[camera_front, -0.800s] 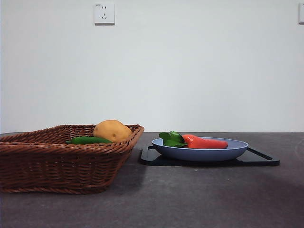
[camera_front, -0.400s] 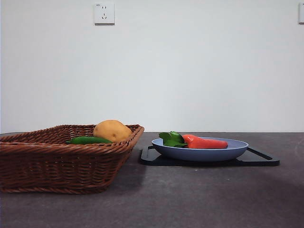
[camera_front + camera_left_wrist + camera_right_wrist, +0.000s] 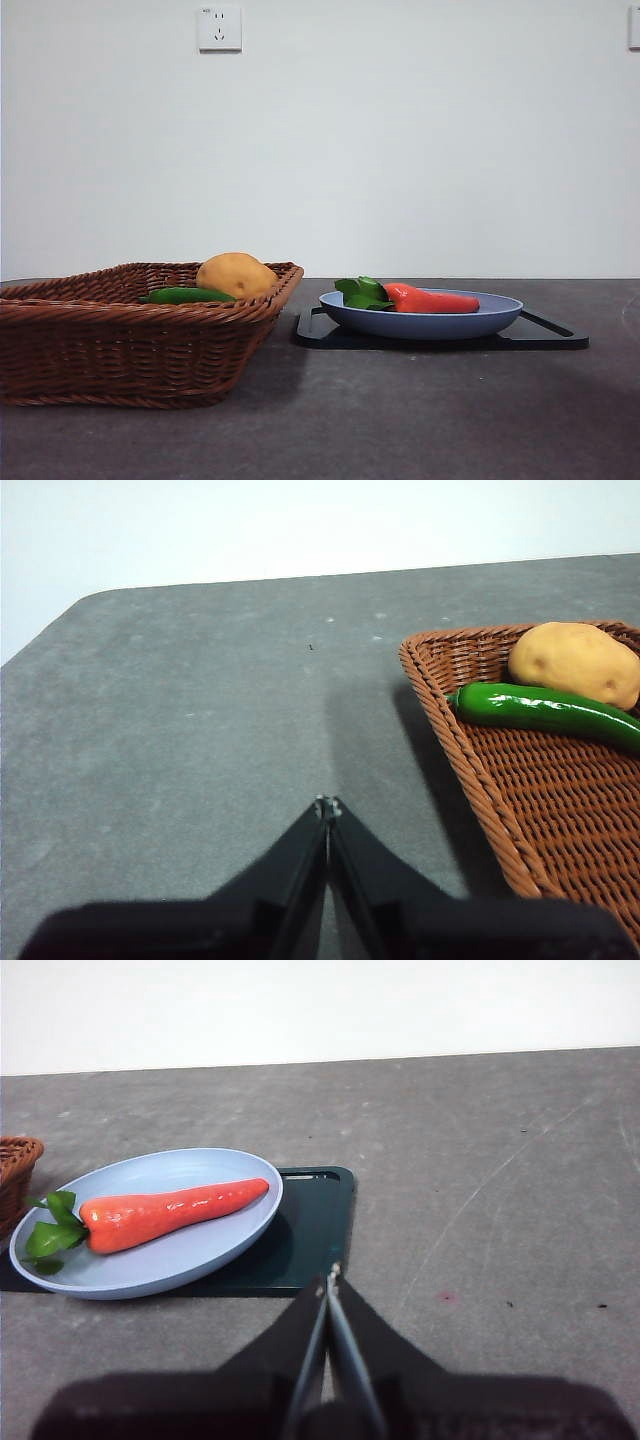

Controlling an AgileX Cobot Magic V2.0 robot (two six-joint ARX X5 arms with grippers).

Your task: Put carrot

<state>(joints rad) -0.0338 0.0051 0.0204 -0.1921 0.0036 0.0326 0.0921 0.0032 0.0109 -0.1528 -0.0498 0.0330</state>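
The carrot (image 3: 432, 299), glossy orange-red with green leaves at its thick end, lies on a light blue plate (image 3: 420, 322) that stands on a black tray (image 3: 555, 334). It also shows in the right wrist view (image 3: 170, 1213) on the plate (image 3: 140, 1270). My right gripper (image 3: 331, 1278) is shut and empty, above the table beside the tray's edge, apart from the carrot. My left gripper (image 3: 327, 808) is shut and empty over bare table, beside the basket (image 3: 540, 800). Neither gripper shows in the front view.
The brown wicker basket (image 3: 120, 350) stands at the left and holds a tan-yellow potato (image 3: 236, 275) and a long dark green vegetable (image 3: 185, 296). A white wall with a socket (image 3: 219, 28) is behind the dark grey table.
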